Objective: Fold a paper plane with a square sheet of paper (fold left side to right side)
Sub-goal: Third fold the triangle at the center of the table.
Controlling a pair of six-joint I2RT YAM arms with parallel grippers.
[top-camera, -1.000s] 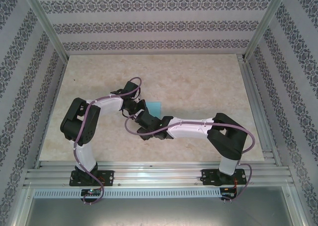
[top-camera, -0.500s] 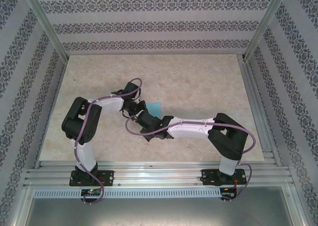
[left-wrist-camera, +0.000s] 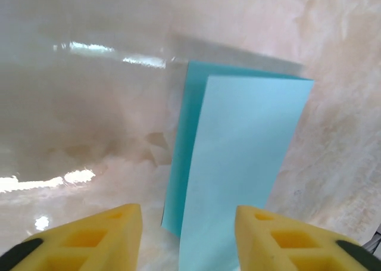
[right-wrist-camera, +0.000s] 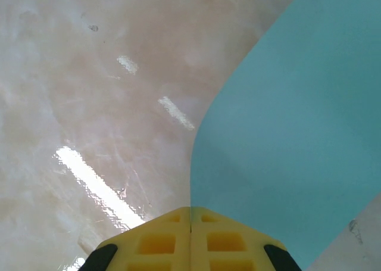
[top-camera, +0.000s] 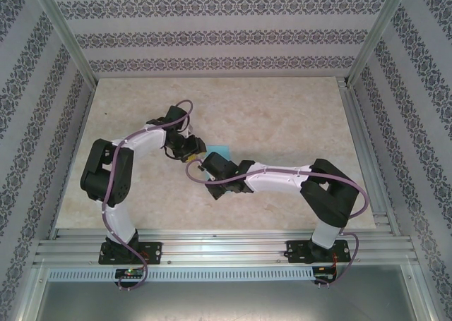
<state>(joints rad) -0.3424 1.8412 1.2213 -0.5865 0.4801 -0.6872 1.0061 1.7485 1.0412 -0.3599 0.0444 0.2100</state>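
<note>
Right claw (right-wrist-camera: 190, 238) is clamped shut on the blue paper sheet (right-wrist-camera: 297, 122). Its yellow fingers are pressed together w/ the sheet's edge pinched btwn them, and the paper bows away from there in a curve over the counter (right-wrist-camera: 89, 74). Left claw (left-wrist-camera: 187, 241) is open, fingers (left-wrist-camera: 89, 238) well apart, not touching the paper afaict. On the left wrist cam the sheet is folded over on itself; the top flap sits a bit off the bottom layer, so a darker strip shows along one side. Top cam: sheet's mid-counter, mostly tucked under both claws, just a blue corner peeking out.
</note>
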